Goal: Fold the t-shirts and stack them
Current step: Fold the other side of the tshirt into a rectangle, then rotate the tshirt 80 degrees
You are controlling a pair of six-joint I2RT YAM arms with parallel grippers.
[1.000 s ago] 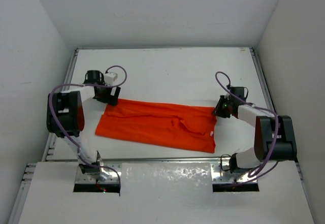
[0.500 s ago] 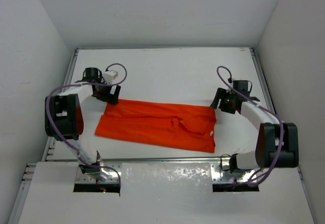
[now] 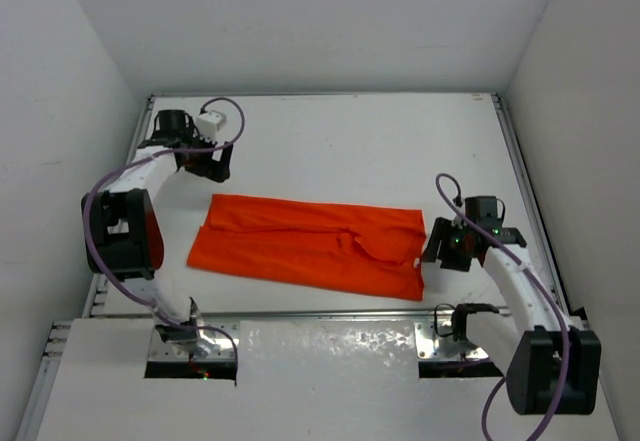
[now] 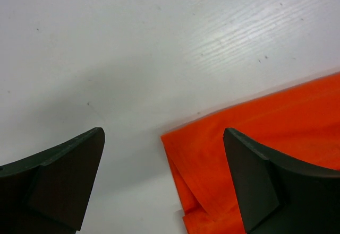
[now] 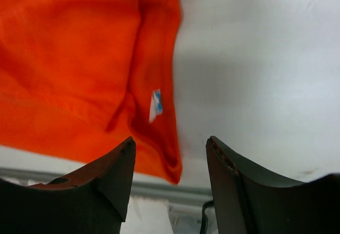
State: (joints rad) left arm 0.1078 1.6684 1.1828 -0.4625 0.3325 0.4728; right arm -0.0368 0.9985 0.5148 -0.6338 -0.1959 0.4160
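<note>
From overhead we count one t-shirt (image 3: 310, 246), two arms and one table (image 3: 350, 141). The shirt lies folded into a long band. Its long axis runs left to right across the table, and the right end sits slightly nearer the arm bases.

Only the wrist cameras show how the jaws stand. The left gripper (image 4: 163, 138) is spread wide and holds nothing. The shirt's far left corner shows in the gap between its fingers, and the cloth runs on under the right-hand finger (image 4: 265, 186). Only bare table lies by the other finger.

The right gripper (image 5: 170, 141) is also parted and empty. The shirt's right edge sits in its gap, with cloth spreading past the left-hand finger (image 5: 101, 175). This view alone shows blue on the one small white label (image 5: 155, 105); from above it is just a pale speck.
</note>
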